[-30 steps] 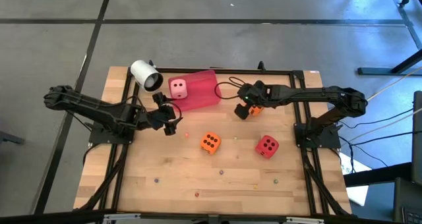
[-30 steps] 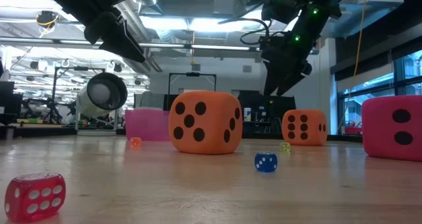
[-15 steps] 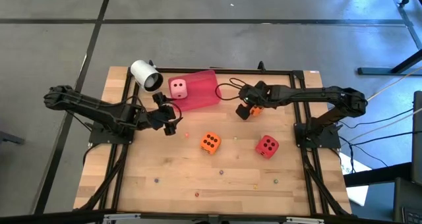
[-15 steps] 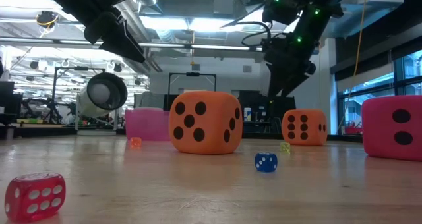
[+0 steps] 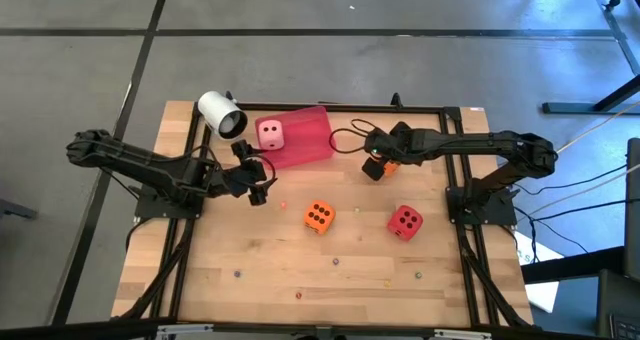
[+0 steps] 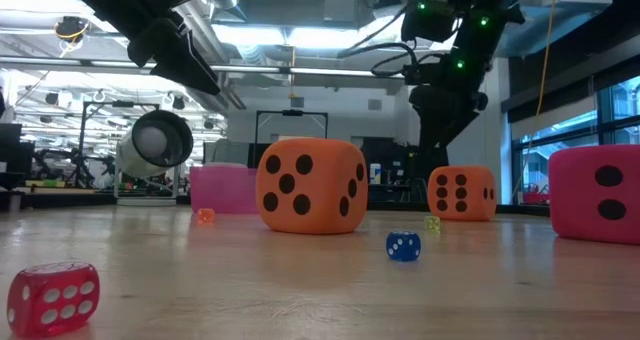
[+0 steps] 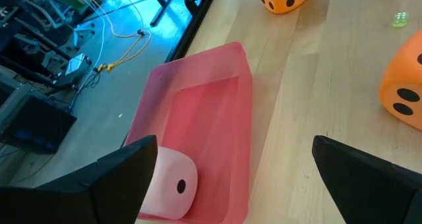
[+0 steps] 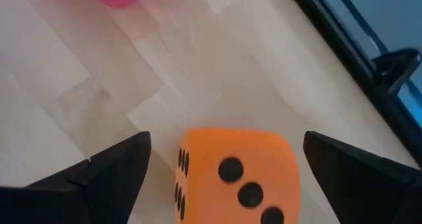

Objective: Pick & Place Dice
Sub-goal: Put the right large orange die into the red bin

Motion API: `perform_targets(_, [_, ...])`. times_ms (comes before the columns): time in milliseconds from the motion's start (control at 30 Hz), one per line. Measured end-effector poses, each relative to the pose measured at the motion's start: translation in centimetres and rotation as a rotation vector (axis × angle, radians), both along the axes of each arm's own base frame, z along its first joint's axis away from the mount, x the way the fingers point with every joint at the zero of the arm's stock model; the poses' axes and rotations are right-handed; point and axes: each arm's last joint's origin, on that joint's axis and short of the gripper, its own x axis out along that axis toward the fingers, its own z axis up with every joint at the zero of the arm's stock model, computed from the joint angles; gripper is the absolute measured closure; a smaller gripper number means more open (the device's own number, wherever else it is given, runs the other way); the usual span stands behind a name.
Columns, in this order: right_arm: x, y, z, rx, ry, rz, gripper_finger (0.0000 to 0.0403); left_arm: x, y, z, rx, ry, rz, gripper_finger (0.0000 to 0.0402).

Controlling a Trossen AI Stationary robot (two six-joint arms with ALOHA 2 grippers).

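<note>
A pale pink die (image 5: 270, 133) sits in the red tray (image 5: 310, 140) at the table's far side. An orange die (image 5: 319, 216) and a red die (image 5: 405, 221) rest on the wood in the middle. A second orange die (image 8: 237, 178) sits at the far right, partly hidden in the high view under my right gripper (image 5: 374, 168). That gripper hangs above it, slanting down, open, its fingers (image 8: 112, 171) standing on either side without touching. My left gripper (image 5: 258, 185) hovers open near the tray, the pink die (image 7: 168, 184) just ahead of it.
A white cylinder (image 5: 222, 113) lies at the far left beside the tray. Tiny coloured beads and small dice (image 6: 403, 245) are scattered over the near part of the table. A black frame (image 5: 455, 115) runs along the table's edges.
My right gripper has tipped more steeply downward over the far orange die, staying above the same spot. The dice and my left arm have kept still.
</note>
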Motion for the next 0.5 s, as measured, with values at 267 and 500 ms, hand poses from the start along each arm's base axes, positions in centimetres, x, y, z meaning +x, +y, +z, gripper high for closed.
perform_targets(267, [-1.5, -0.5, 0.2, 0.101, 0.013, -0.150, 0.0003, 0.0, 0.0, 0.0, 0.000, 0.000, 0.000, 0.0002])
perform_targets(500, [-2.0, -1.4, 0.5, 0.161, -0.014, -0.171, 0.0003, 0.0, 0.0, 0.0, 0.000, 0.000, 0.000, 0.0002])
